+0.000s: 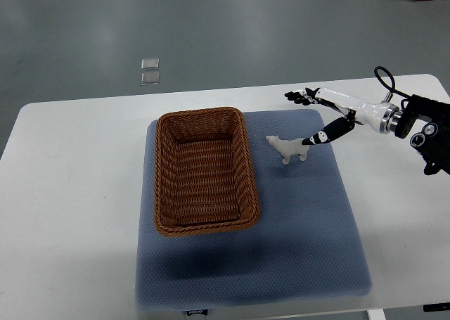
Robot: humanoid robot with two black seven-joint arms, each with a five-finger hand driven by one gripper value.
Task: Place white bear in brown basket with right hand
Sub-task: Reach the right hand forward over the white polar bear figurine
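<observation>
The right hand (320,116) reaches in over the blue mat (309,221) with fingers (299,95) spread and holding nothing, its lowest fingertip just beside the white bear (287,148), which stands on the mat right of the brown basket (204,171) (empty) on the white surface (70,193).

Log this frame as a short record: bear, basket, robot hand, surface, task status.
white bear: standing on the mat, right of the basket, outside it
brown basket: empty, on the mat's left part
right robot hand: fingers spread, thumb tip close to the bear's rear; contact unclear
left robot hand: not in view
blue mat: on the white table
status: bear not yet lifted
</observation>
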